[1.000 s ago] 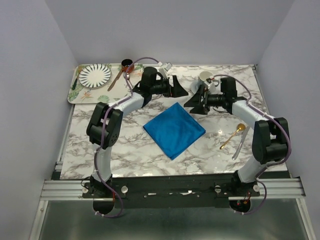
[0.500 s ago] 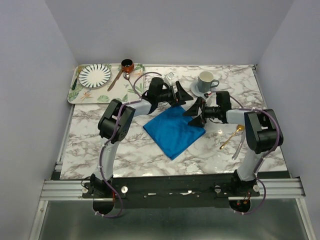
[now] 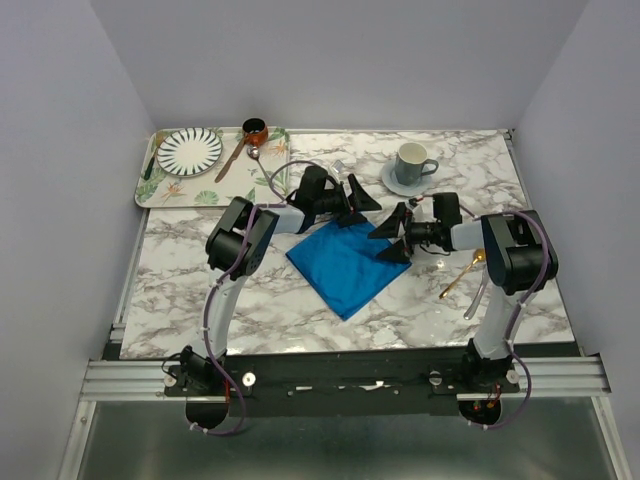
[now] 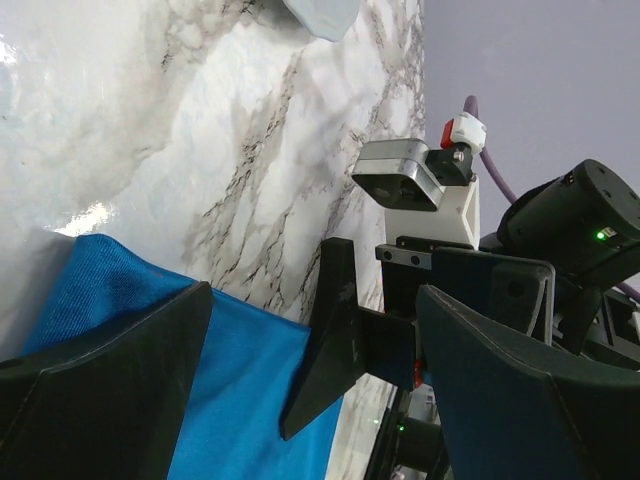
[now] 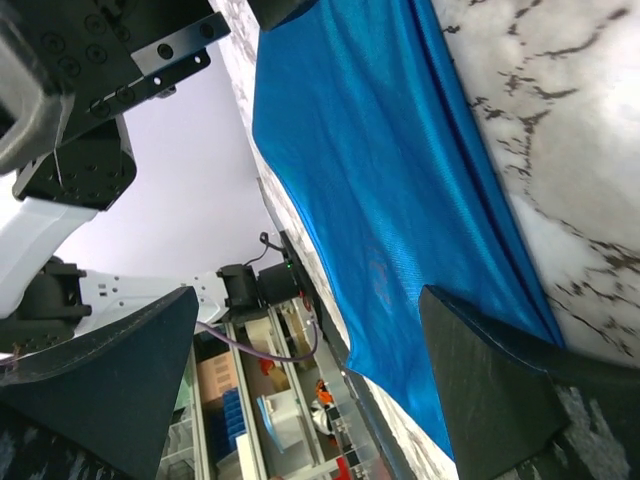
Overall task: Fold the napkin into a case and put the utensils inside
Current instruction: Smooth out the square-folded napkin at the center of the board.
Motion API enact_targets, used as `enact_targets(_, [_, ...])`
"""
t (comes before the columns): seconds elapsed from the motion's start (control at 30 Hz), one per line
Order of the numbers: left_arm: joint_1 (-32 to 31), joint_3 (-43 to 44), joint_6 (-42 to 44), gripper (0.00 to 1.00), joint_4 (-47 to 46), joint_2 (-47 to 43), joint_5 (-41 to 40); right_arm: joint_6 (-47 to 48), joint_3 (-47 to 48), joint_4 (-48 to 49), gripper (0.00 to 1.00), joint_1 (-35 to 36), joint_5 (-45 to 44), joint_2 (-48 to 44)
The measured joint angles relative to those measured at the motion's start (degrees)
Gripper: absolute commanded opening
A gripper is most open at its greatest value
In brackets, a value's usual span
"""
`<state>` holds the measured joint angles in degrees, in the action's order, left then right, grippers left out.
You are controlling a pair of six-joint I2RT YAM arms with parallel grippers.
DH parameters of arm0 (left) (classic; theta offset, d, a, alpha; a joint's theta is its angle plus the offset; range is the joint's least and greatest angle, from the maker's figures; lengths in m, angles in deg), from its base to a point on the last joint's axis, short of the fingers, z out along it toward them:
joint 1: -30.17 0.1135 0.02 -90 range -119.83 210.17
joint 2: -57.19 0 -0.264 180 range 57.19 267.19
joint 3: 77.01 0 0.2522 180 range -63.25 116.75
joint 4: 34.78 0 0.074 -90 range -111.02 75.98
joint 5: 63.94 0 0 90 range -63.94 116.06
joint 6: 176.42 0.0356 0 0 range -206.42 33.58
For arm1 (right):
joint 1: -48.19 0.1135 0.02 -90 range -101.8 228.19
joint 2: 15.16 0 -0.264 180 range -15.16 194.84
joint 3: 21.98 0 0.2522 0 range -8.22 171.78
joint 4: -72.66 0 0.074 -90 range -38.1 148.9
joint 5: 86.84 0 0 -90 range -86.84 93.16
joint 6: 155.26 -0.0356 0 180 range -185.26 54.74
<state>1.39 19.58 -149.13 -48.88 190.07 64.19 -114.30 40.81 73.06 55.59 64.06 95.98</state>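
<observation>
Napkin (image 3: 345, 265) lies flat mid-way across the marble table (image 3: 260, 310), one corner pointing at the arm bases; a plain square, not yet a case. Utensils lie to its right, well apart from it: gold spoon (image 3: 466, 271) and silver piece (image 3: 480, 291) side by side, near the right arm. Left gripper (image 3: 360, 203) sits low at the napkin's far corner, jaws wide apart, blue cloth showing between its fingers (image 4: 110, 390) in the wrist view. Right gripper (image 3: 388, 240) is at the right-hand corner, jaws likewise apart (contact with the cloth cannot be told). The two grippers face each other closely. Beyond: cup (image 3: 410, 160) on saucer (image 3: 392, 184). Far left: tray (image 3: 170, 190) with striped plate (image 3: 189, 149), brown-handled spoon (image 3: 236, 156), small brown pot (image 3: 255, 129)
</observation>
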Motion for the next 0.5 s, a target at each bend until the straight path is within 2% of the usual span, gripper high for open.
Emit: enact_targets(0.5, [1.1, 0.9, -0.2, 0.99, 1.0, 0.4, 0.2, 5.1, -2.9, -3.4, 1.00, -4.1, 2.4, -2.2])
